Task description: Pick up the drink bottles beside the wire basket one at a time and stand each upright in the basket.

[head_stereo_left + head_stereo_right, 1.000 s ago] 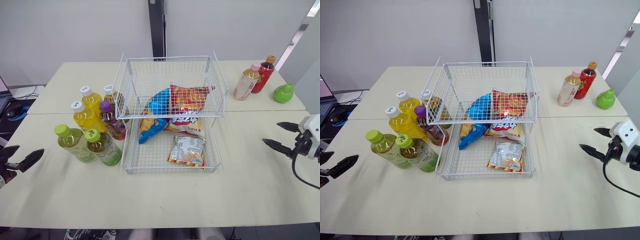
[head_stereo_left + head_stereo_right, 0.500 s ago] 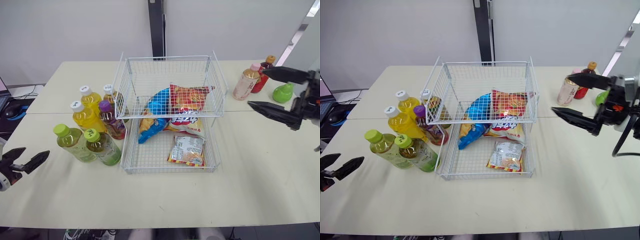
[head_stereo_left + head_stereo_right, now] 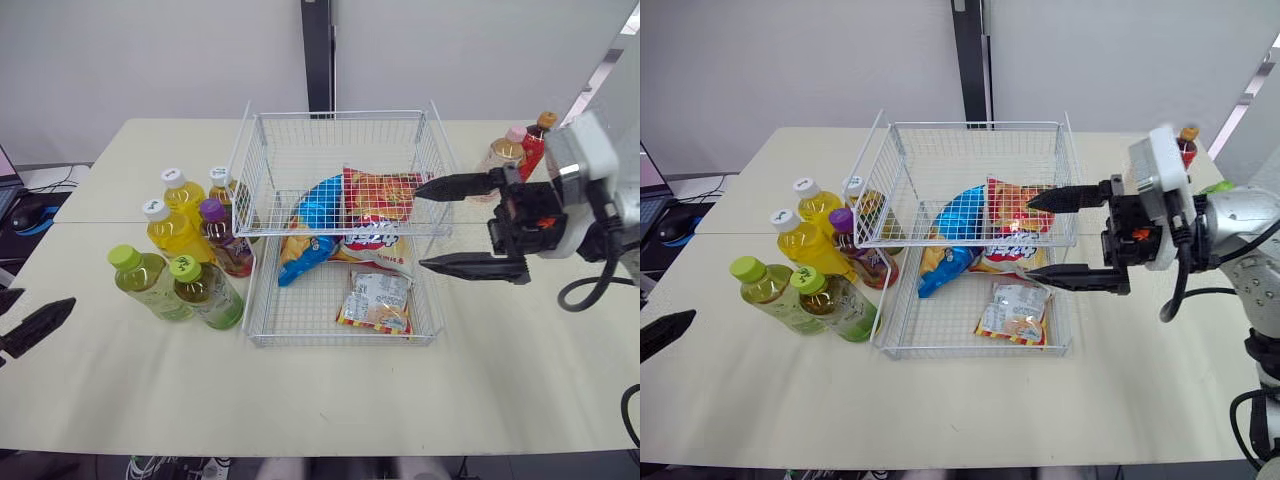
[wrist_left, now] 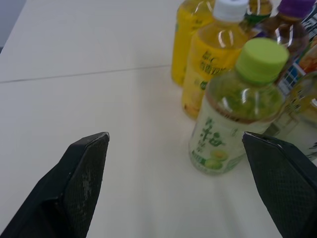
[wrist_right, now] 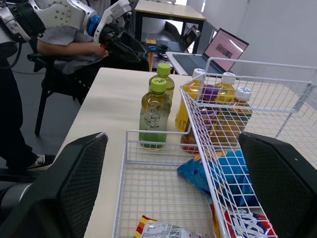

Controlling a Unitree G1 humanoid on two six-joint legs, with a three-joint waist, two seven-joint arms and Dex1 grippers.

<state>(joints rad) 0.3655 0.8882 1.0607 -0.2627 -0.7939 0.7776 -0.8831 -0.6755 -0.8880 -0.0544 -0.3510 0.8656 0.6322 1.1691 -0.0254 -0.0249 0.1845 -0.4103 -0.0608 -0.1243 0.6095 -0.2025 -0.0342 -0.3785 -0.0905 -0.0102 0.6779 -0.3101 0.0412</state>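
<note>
Drink bottles (image 3: pixel 205 293): six upright on bench (image 3: pixel 330 390) at 9 o'clock of wire basket (image 3: pixel 340 115), two at 2 o'clock. Right hand (image 3: pixel 420 227), fingers spread, at basket's 3 o'clock; left hand (image 4: pixel 174 136) spread wide, empty.

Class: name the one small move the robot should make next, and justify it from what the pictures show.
Probably ease the left gripper forward to the nearest green-capped bottle: its fingers are open and empty, and that bottle stands just ahead of them, beside the wire basket. The right gripper hangs open at the basket, holding nothing.
</note>
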